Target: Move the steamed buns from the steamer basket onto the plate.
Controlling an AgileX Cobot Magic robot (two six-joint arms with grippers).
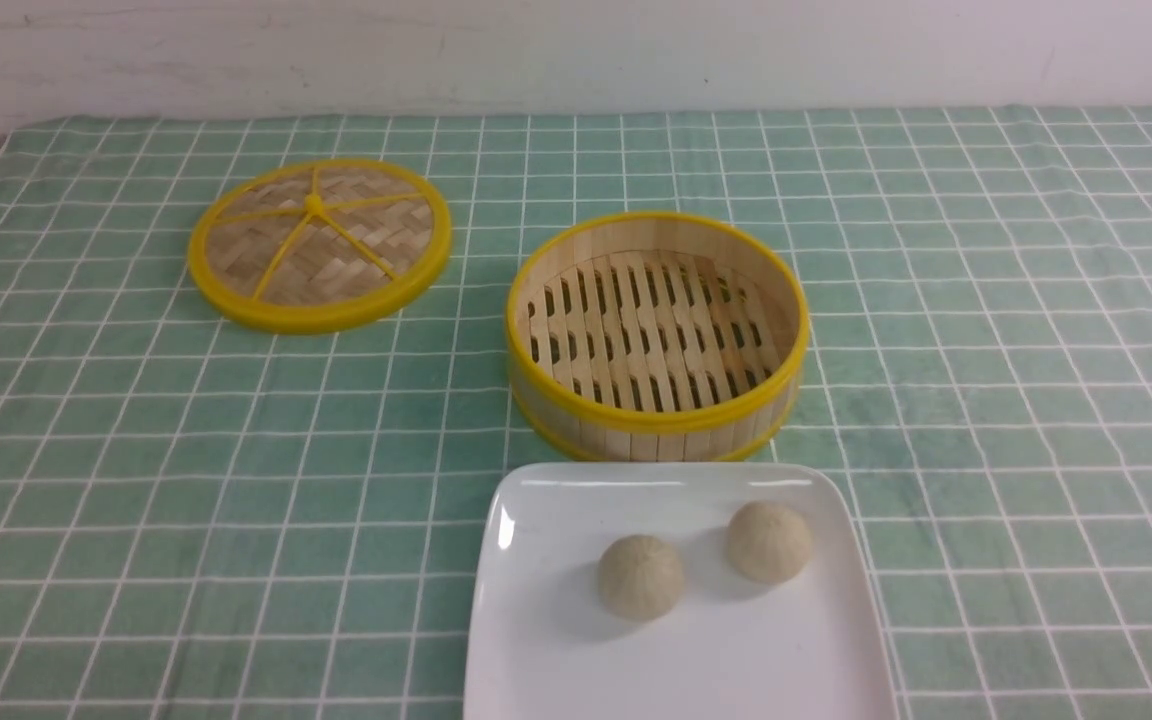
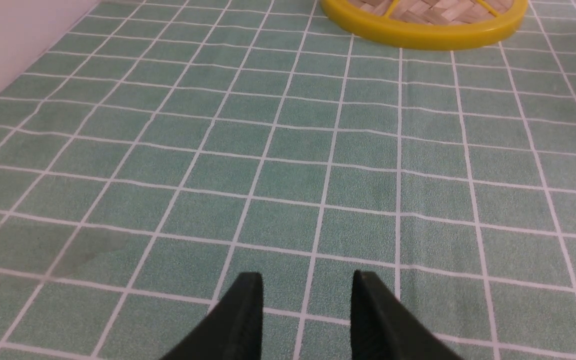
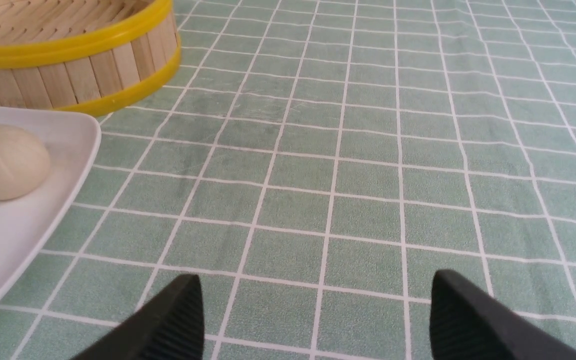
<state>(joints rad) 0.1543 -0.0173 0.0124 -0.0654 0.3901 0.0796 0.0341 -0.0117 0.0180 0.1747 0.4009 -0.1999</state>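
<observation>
Left gripper (image 2: 307, 300): jaws parted a little, nothing between them, just checked cloth (image 2: 278, 165) under it. The lid (image 2: 425, 22) sits ahead of it in the left wrist view, well apart (only its near yellow rim and some weave show).

Right gripper (image 3: 315, 310): jaws spread wide, empty, over bare cloth. Plate (image 3: 13, 235) corner is off to one side of it, not touching, with one bun (image 3: 5, 161) on it near the edge. Basket (image 3: 73, 65) wall stands just beyond the plate.

Neither gripper shows in the front view.

Front view: both buns are on the plate (image 1: 556, 640), near its far half, close together but apart: left bun (image 1: 640, 576), right bun (image 1: 768, 541) a bit further back. Both upright, pleats up. Basket (image 1: 656, 415) is just behind the plate, its near bottom rim at the plate's far edge (touching or overlapped, can't tell). Slatted floor is bare. Lid (image 1: 319, 243) lies flat to the basket's left and further back, spoke side up, apart from the basket. Plate runs off the bottom of the frame.
</observation>
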